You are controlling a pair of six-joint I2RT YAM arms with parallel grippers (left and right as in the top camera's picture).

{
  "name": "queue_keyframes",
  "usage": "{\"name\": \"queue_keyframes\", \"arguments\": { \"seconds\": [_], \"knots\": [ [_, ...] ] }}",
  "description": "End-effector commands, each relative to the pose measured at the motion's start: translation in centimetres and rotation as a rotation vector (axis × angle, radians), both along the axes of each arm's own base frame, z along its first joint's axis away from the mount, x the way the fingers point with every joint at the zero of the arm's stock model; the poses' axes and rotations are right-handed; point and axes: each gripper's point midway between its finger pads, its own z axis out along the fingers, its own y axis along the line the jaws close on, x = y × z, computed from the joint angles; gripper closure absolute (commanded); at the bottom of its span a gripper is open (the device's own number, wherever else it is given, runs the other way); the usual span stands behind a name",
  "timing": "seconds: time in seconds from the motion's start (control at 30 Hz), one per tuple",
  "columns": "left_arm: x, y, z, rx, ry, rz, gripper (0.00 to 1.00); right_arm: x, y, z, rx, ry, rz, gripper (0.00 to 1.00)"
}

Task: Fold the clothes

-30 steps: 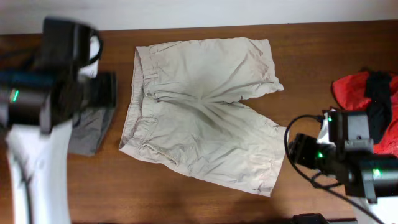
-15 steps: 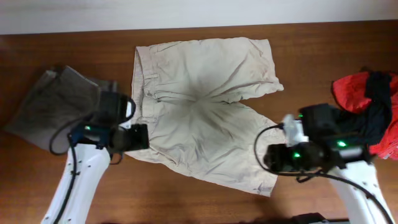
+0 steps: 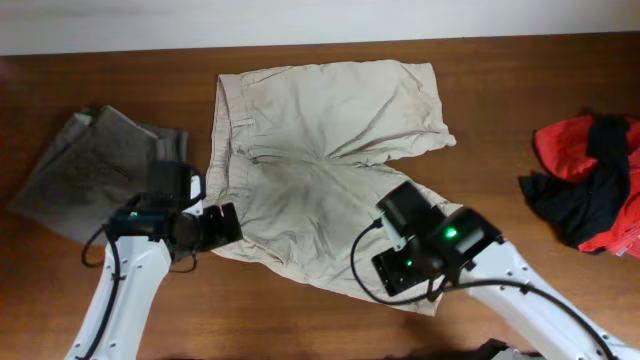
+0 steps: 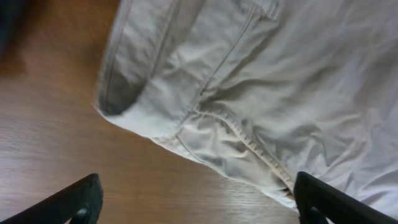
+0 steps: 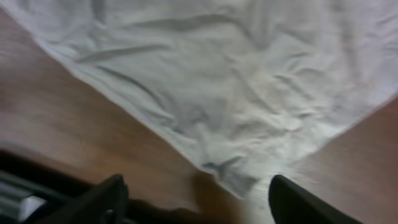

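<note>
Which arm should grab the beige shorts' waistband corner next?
Probably left. The left gripper, open, hangs right by the waistband corner of the beige shorts. The right gripper sits over the leg hem corner instead.

Soft, even light falls from above in the overhead view. The dark counter (image 3: 500,110) shows a faint sheen, and the beige shorts (image 3: 330,130) carry gentle crease shadows. The left wrist view is sharp, with crisp seams and deep shadow inside the waistband fold. The left claw (image 4: 196,198) shows only as black, soft-edged fingers at the bottom corners. The right wrist view is dimmer and blurred throughout.
</note>
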Motion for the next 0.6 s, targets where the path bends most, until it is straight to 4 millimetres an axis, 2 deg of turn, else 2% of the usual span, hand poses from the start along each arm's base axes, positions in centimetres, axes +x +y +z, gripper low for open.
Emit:
{"name": "queue_keyframes", "arguments": {
  "seconds": [0.0,0.23,0.43,0.57],
  "knots": [
    [-1.8,-1.1,-2.3,-0.128,0.073,0.108,0.01,0.5,-1.1,0.1,-0.157,-0.113,-0.015,0.21],
    [-2.1,-1.2,-5.5,-0.286,0.050,0.219,0.01,0.7,-0.9,-0.1,-0.239,-0.158,0.042,0.20],
    [-0.9,-0.5,-6.5,-0.289,0.012,0.242,0.01,0.5,-1.1,-2.6,-0.327,-0.070,0.063,0.26],
    [-0.3,-0.4,-8.0,-0.287,0.030,0.246,0.02,0.4,-0.8,-3.9,-0.365,-0.040,0.085,0.27]
  ]
}}
